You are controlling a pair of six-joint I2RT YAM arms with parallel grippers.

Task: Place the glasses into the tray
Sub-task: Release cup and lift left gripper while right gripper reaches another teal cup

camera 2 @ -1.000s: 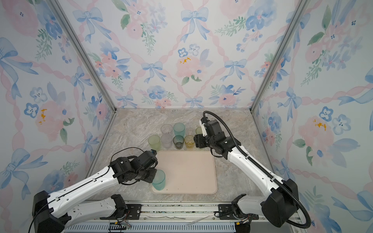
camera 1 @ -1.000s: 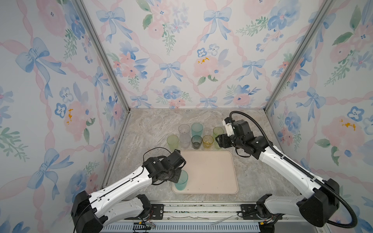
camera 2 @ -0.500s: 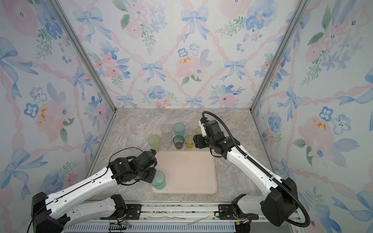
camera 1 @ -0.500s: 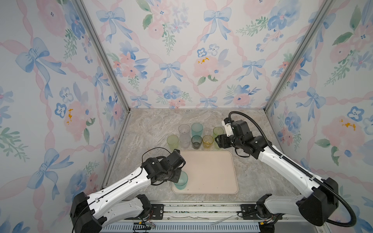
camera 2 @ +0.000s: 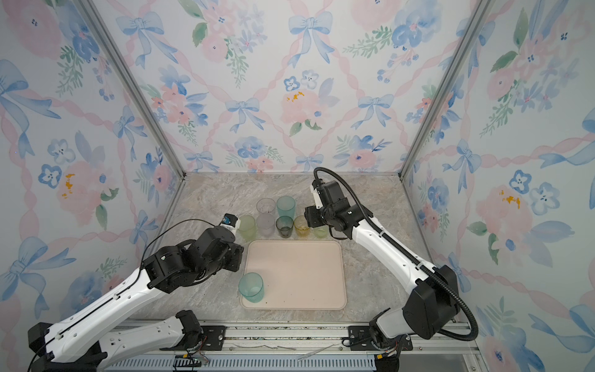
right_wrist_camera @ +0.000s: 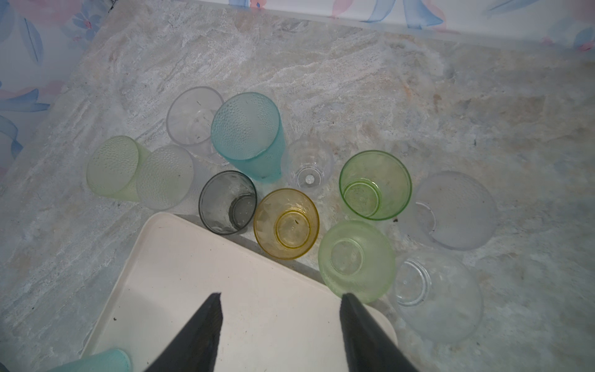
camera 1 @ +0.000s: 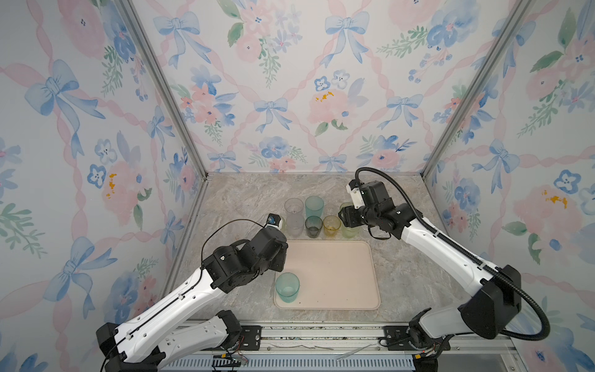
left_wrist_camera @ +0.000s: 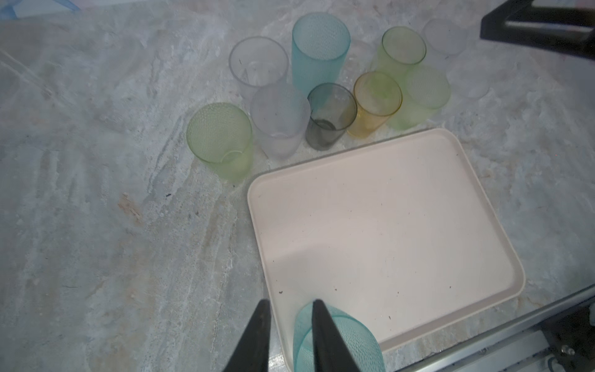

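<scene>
A teal glass stands upright in the near left corner of the cream tray. My left gripper hangs just left of and above it, slightly open, with nothing between its fingers. Several more glasses stand in a cluster behind the tray: a tall teal one, a grey one, an amber one and a yellow-green one. My right gripper is open over the tray's far right corner, one finger close to the yellow-green glass.
A yellow-green glass and a frosted one stand at the cluster's left end, near my left wrist. Two clear glasses stand at its right end. Floral walls enclose the marble table on three sides.
My left gripper has opened, let go of the teal glass and risen away towards the cluster; the glass stays on the tray. My right gripper has barely moved.
</scene>
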